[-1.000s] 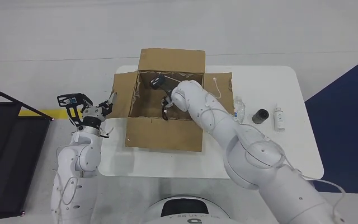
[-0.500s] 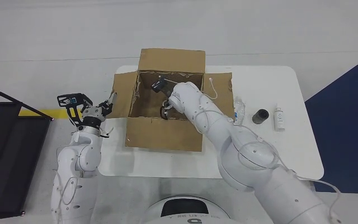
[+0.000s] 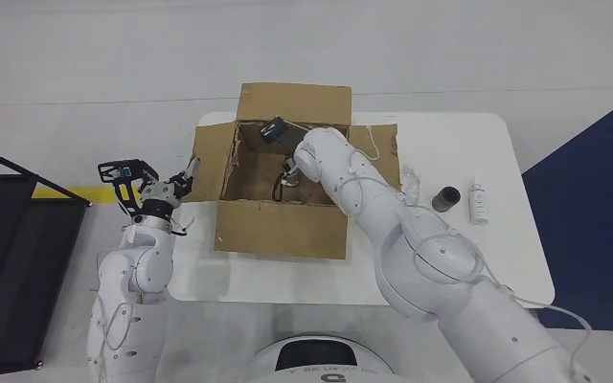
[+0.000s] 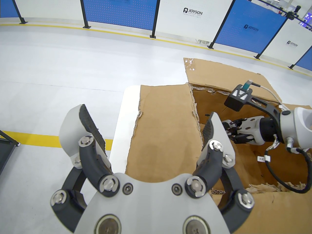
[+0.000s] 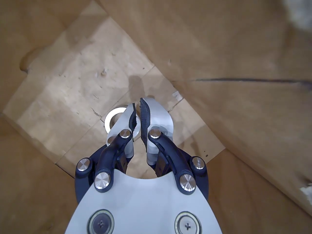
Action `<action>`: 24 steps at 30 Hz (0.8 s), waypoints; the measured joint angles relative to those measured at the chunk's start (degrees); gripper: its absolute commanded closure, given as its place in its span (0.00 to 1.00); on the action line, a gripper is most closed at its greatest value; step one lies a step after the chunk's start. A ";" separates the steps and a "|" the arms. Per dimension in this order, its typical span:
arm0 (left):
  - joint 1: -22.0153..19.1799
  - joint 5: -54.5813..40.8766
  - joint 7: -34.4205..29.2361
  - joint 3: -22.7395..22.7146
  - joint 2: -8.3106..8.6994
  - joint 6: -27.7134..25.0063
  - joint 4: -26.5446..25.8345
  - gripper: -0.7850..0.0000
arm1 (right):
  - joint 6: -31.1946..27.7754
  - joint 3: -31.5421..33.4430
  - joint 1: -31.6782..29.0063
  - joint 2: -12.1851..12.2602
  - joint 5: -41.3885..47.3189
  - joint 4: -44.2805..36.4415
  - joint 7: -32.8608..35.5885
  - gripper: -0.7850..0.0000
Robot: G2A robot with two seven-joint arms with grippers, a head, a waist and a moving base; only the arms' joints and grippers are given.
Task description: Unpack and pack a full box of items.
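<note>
From above, the right arm covers much of the open cardboard box. The right wrist view looks inside it, at one white ring on the box floor. The right gripper has its fingers nearly together, holding nothing. The left gripper is spread wide and empty, near the table's left edge. Three items sit beside the box: one clear plastic item, one dark cylinder and one white bottle.

The white table sits centre in the top view. At nine o'clock from it, a black frame pokes in at the edge, with a yellow floor stripe just beside it. At three o'clock there's a dark blue panel. In the left wrist view, blue-and-white partition panels line the far side of the grey floor.
</note>
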 measured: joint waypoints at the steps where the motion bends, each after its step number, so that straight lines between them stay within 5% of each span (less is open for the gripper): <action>1: 0.00 0.00 0.00 0.00 0.00 0.00 0.00 0.00 | -0.02 0.16 0.12 0.09 0.09 -0.03 -0.30 1.00; 2: 0.00 0.00 0.00 0.00 0.00 0.00 0.00 0.00 | -0.38 0.45 0.24 0.21 0.39 -0.18 -0.69 1.00; 4: 0.00 0.00 0.00 0.00 0.00 0.00 0.00 0.00 | -1.92 1.04 0.44 0.46 1.20 -0.41 -1.29 0.72; 5: 0.00 0.00 0.00 0.00 0.00 0.00 0.00 0.00 | -3.27 1.49 0.65 0.67 1.84 -0.48 -1.79 0.45; 6: 0.00 0.00 0.00 0.00 0.00 0.00 0.00 0.00 | -4.37 1.86 0.83 0.86 2.36 -0.49 -2.23 0.00; 24: 0.00 0.00 0.00 0.00 0.00 0.00 0.00 0.00 | -6.18 2.42 1.01 1.18 3.16 -0.52 -2.99 0.00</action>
